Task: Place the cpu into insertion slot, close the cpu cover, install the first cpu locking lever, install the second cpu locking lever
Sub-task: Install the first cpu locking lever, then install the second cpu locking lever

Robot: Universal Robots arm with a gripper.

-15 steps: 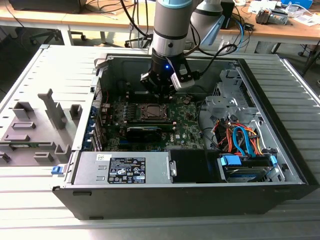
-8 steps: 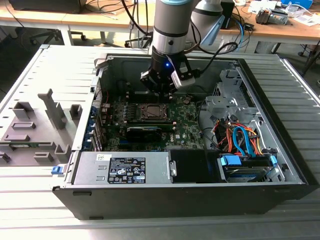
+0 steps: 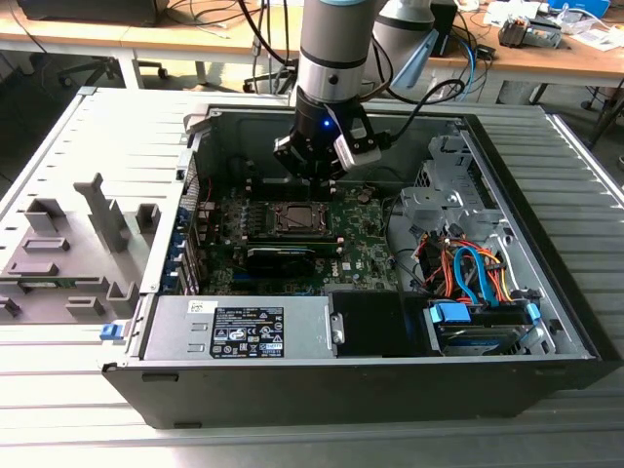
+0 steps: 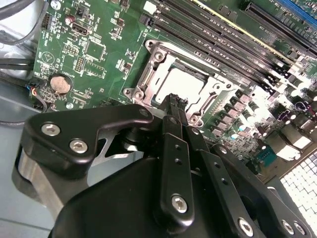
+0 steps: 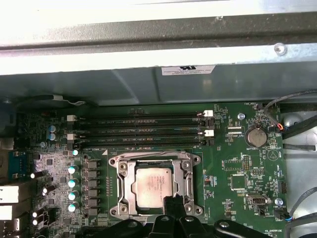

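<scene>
Cpu (image 5: 154,184) sits in the insertion slot (image 5: 122,191) under the cpu cover (image 5: 188,173); fingers (image 4: 174,106) pressed together above

One cpu (image 5: 154,184) lies in one insertion slot (image 5: 130,171), directly ahead of the jaws, and one cpu cover (image 5: 185,163) frames it. Beyond the slot from the jaws run four long black memory slots (image 5: 141,130), side by side. Two of their end clips (image 5: 208,133) are white on one end, and two are white on the other end. One round coin battery (image 5: 256,137) sits to one side of the jaws. One gripper (image 4: 173,106) is present.
</scene>
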